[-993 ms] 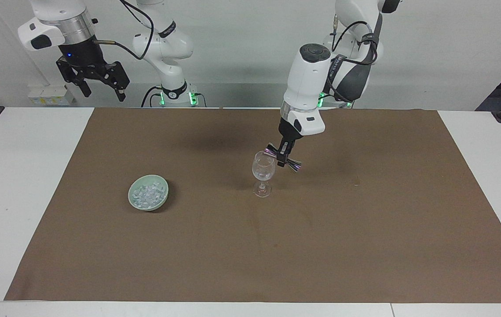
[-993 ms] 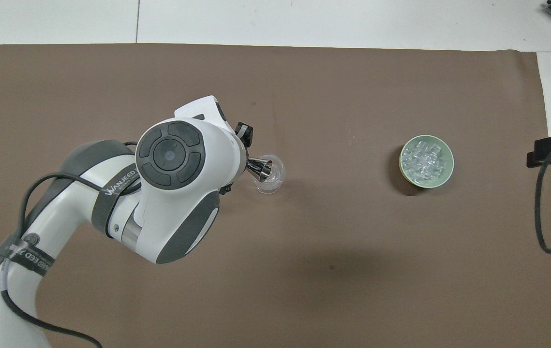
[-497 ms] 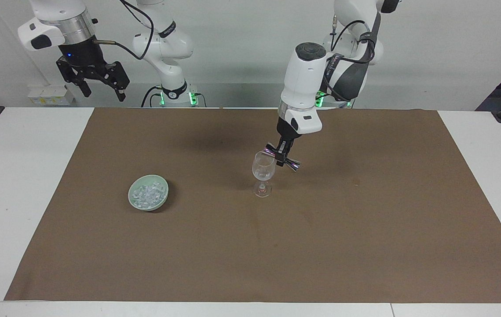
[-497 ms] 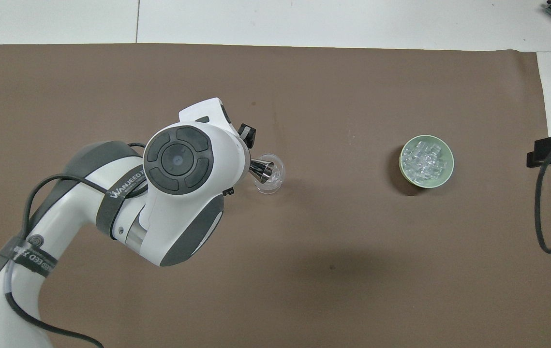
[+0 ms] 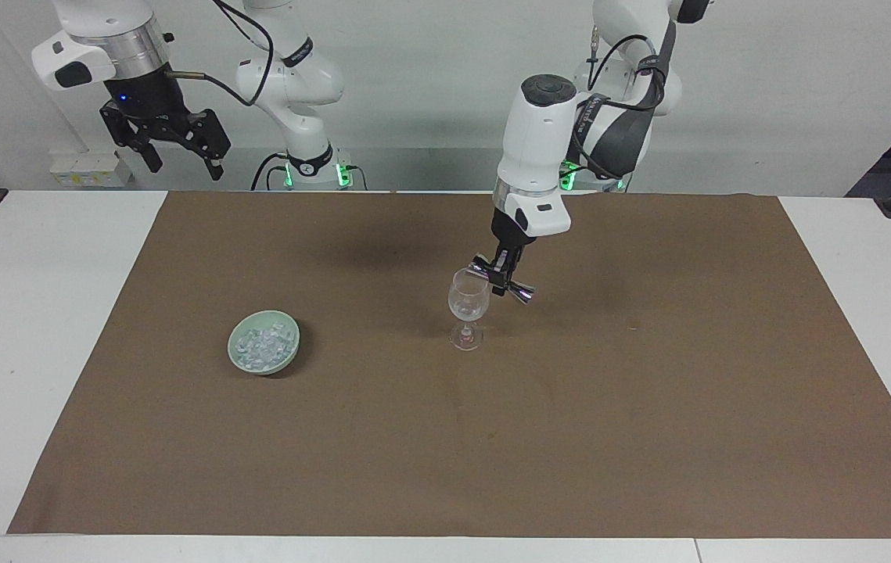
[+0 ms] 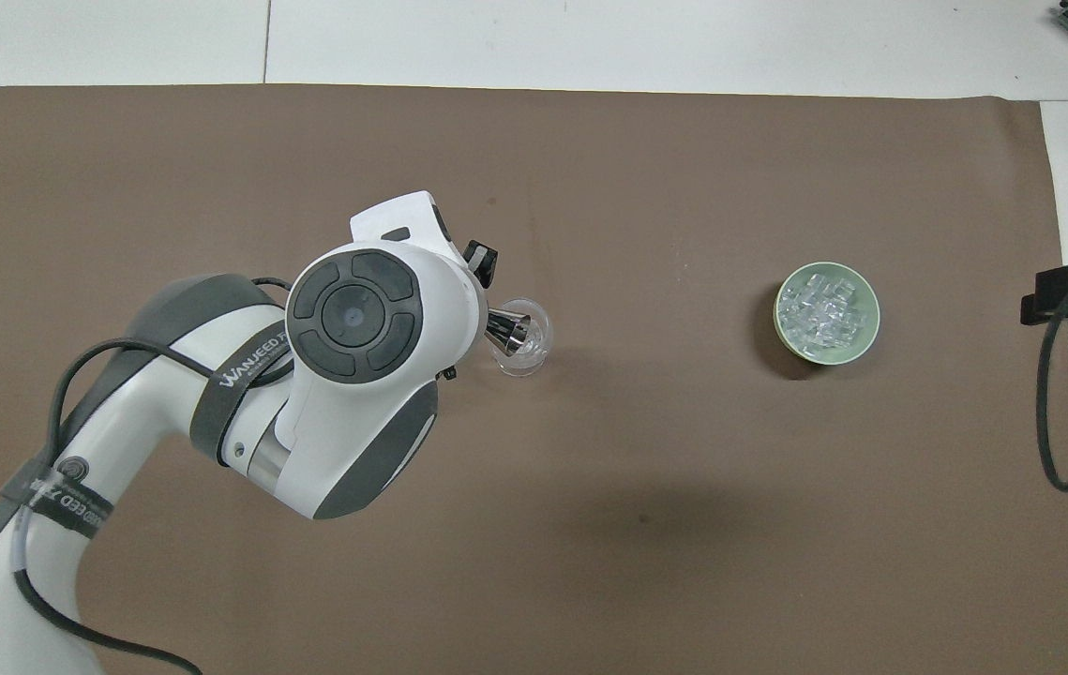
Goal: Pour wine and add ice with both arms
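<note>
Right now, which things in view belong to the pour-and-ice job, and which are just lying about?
In the job:
- left gripper, shut on the jigger tipped at the glass
- ice in the green bowl
- right gripper, open, waiting high off the mat

Lying about:
- brown mat
- white boxes near the wall

Bright, even light from above. Soft dark shadows on the flat brown cloth mat; glints on the clear stemmed wine glass. Sharp throughout.
</note>
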`<action>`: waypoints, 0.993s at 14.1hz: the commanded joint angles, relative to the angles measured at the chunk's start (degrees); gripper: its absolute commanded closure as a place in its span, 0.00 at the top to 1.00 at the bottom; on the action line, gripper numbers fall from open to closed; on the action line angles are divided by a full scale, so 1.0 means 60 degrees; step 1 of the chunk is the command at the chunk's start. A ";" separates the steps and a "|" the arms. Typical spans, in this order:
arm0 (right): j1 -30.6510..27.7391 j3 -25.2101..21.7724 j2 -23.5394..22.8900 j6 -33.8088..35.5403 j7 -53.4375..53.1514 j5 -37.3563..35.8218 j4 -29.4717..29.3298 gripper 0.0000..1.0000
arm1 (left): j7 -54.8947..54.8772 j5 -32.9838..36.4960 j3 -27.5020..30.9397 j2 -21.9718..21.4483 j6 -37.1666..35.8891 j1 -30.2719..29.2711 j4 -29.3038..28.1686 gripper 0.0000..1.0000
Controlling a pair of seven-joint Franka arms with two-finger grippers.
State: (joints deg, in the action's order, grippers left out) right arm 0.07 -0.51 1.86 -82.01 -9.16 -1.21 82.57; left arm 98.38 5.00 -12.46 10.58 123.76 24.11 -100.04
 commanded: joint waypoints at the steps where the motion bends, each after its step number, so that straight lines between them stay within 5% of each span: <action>1: -0.0084 0.0042 0.0246 0.0001 0.0135 0.0115 0.0258 1.00 | 0.0347 0.0294 0.0173 -0.0123 -0.0236 0.0289 0.0135 0.00; 14: -0.0084 0.0042 0.0231 0.0001 0.0135 0.0115 0.0258 1.00 | 0.0420 0.0470 0.0173 -0.0108 -0.0251 0.0304 0.0179 0.00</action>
State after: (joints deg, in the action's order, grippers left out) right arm 0.07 -0.51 1.86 -82.01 -9.16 -1.21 82.57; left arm 99.34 6.20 -12.44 10.58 123.76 24.55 -99.40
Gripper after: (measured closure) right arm 0.000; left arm 0.775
